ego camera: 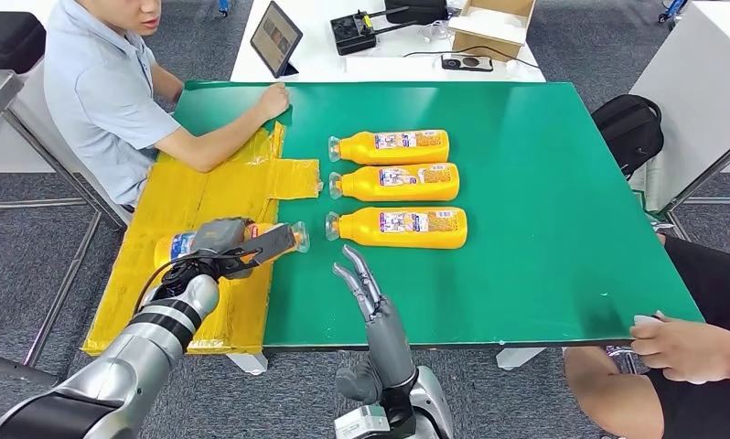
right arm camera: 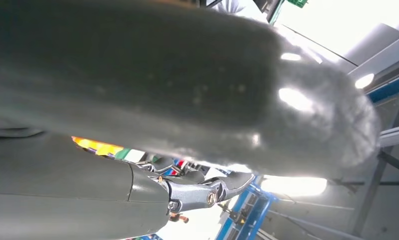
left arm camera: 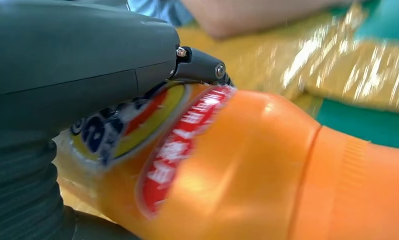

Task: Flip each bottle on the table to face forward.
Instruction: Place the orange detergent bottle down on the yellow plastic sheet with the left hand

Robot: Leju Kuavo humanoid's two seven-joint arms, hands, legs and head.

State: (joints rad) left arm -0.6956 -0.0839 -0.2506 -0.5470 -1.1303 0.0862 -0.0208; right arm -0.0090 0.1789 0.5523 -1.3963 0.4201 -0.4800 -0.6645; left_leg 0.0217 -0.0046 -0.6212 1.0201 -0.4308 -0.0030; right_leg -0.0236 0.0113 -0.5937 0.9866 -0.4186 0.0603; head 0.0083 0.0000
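Three orange bottles lie in a column on the green table (ego camera: 544, 210), caps pointing left, labels up: far (ego camera: 391, 146), middle (ego camera: 396, 182) and near (ego camera: 400, 227). A fourth orange bottle (ego camera: 177, 245) lies on the yellow mat at the left, and my left hand (ego camera: 224, 245) grips it around its body. Up close in the left wrist view, this bottle (left arm camera: 247, 170) shows its red and yellow label under my fingers (left arm camera: 200, 67). My right hand (ego camera: 366, 285) is raised over the table's near edge, fingers straight and apart, holding nothing.
A yellow mat (ego camera: 224, 192) covers the table's left part. One seated person rests a forearm (ego camera: 224, 137) on it at the far left. Another person's hand (ego camera: 681, 343) is at the near right corner. A white table behind carries a tablet (ego camera: 275, 37) and a box (ego camera: 494, 23).
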